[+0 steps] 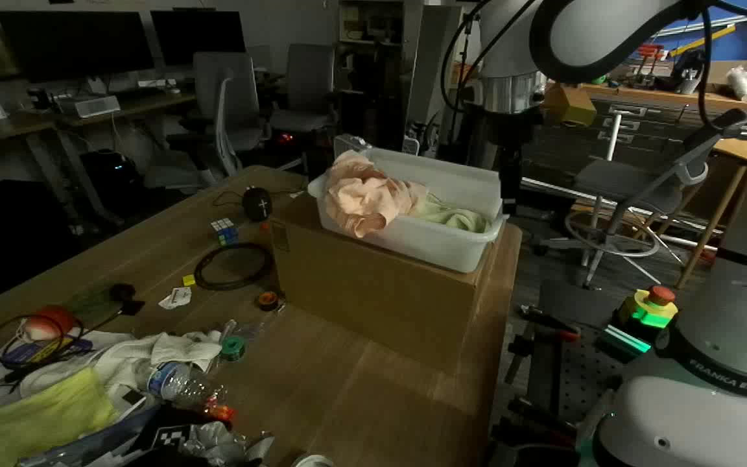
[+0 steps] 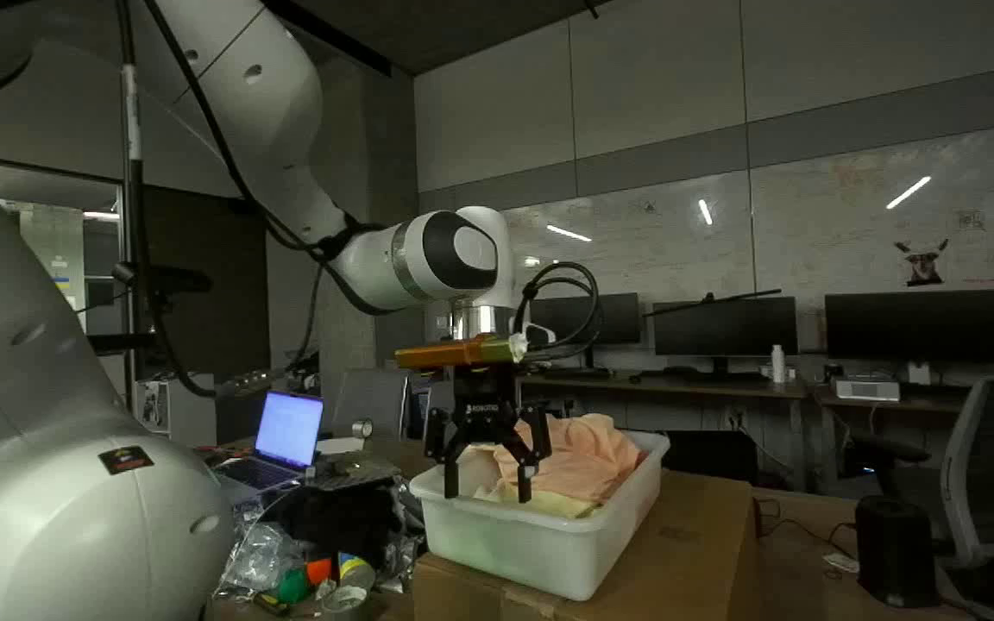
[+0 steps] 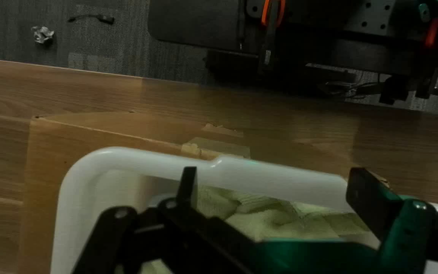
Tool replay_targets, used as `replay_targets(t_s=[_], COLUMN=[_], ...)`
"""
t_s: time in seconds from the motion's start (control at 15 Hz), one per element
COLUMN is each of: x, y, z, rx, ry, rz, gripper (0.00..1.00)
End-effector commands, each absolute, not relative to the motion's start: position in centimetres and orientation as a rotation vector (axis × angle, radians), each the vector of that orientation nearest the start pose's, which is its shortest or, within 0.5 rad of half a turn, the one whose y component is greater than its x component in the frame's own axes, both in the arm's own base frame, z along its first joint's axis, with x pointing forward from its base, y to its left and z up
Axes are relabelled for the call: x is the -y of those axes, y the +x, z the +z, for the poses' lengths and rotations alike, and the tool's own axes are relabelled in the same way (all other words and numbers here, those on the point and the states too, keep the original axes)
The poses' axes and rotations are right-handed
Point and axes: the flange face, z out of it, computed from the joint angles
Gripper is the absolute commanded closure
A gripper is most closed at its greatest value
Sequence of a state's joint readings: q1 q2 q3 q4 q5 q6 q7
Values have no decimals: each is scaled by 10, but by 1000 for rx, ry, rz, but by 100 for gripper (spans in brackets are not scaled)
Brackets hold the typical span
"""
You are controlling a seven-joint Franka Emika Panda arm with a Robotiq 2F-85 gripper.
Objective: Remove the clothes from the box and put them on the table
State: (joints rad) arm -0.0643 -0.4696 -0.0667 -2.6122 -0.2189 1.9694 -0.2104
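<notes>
A white plastic box (image 1: 412, 245) holds a crumpled peach cloth (image 1: 367, 198) and a pale green cloth (image 1: 458, 218). The peach cloth hangs over the rim. The box (image 2: 514, 552), the peach cloth (image 2: 588, 457) and the green cloth (image 2: 553, 503) also show in an exterior view. My gripper (image 2: 488, 489) is open and empty, pointing down at the box's end near the green cloth. In the wrist view the spread fingers (image 3: 274, 182) are around part of the rim and the green cloth (image 3: 272, 219). I cannot tell whether the fingertips are below the rim.
The white box stands on a cardboard box (image 1: 373, 298) on the wooden table (image 1: 347, 408). A yellow cloth (image 1: 43, 415), a plastic bottle (image 1: 182, 384), a cable coil (image 1: 234, 285) and a puzzle cube (image 1: 224, 231) lie on the table. A laptop (image 2: 286, 431) stands behind clutter.
</notes>
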Motion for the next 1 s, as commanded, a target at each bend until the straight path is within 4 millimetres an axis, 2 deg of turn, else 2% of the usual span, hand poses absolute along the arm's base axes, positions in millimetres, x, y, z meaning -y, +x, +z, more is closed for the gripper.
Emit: replay_targets(t_s=[0.0, 0.53, 0.93], x=[61, 61, 49], y=[363, 363, 373], z=[394, 394, 406], rx=[312, 312, 379], ry=[-3243, -3243, -3269], rz=[322, 322, 178], gripper=[0, 0, 0])
